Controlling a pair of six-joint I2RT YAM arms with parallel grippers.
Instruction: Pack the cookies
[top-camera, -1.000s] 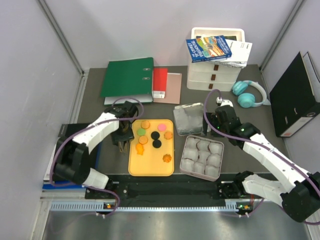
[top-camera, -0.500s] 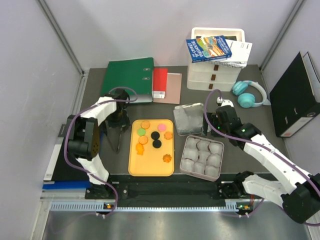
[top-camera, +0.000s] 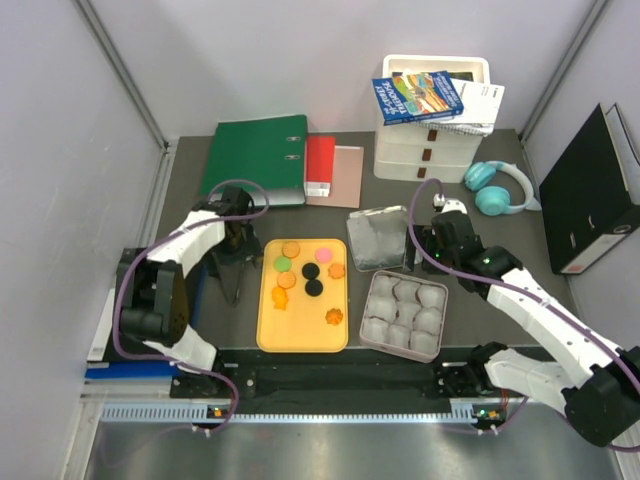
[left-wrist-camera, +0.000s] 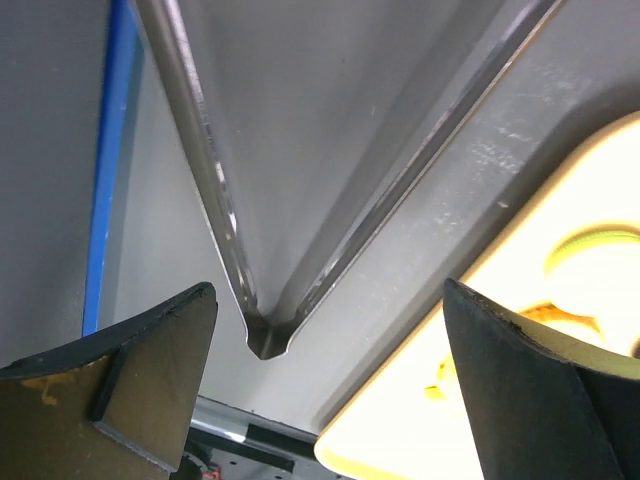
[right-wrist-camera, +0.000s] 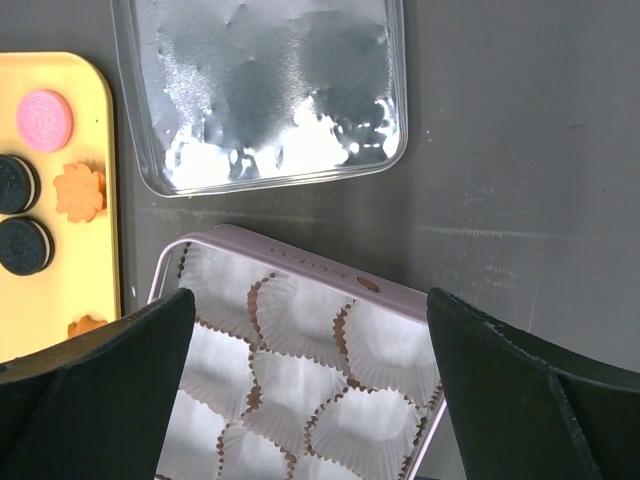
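Seen from above, the cookies (top-camera: 286, 280) all lie on the yellow tray (top-camera: 265, 330) at the middle of the tabletop (top-camera: 530, 240). None sits in the box (top-camera: 410, 276) of white paper cups (top-camera: 405, 312) just right of the tray, so packing looks not yet begun. The left pincer (top-camera: 234, 290) hangs over metal tongs just left of the tray and carries nothing. The right pincer (top-camera: 413, 257) hovers between the clear lid (top-camera: 378, 240) and the box.

In the left wrist view the jaws stand wide apart with the metal tongs in view between them. Grey tabletop lies below, and the tray's rim shows at the right with a glare-washed green cookie (left-wrist-camera: 600, 250) on it.

In the right wrist view the jaws are likewise spread and empty, above the box's far edge. The cups in sight hold nothing. A pink cookie (right-wrist-camera: 44, 119), two black cookies (right-wrist-camera: 18, 184) and an orange flower cookie (right-wrist-camera: 80, 192) lie on the tray's right side.

The step in hand is probably a first pick. To do it well, the left pincer should cross the rim to the right and centre over one cookie well clear of its neighbours. It should then descend straight, close on the cookie's edges without pushing the tray, and lift clear before carrying it to a cup
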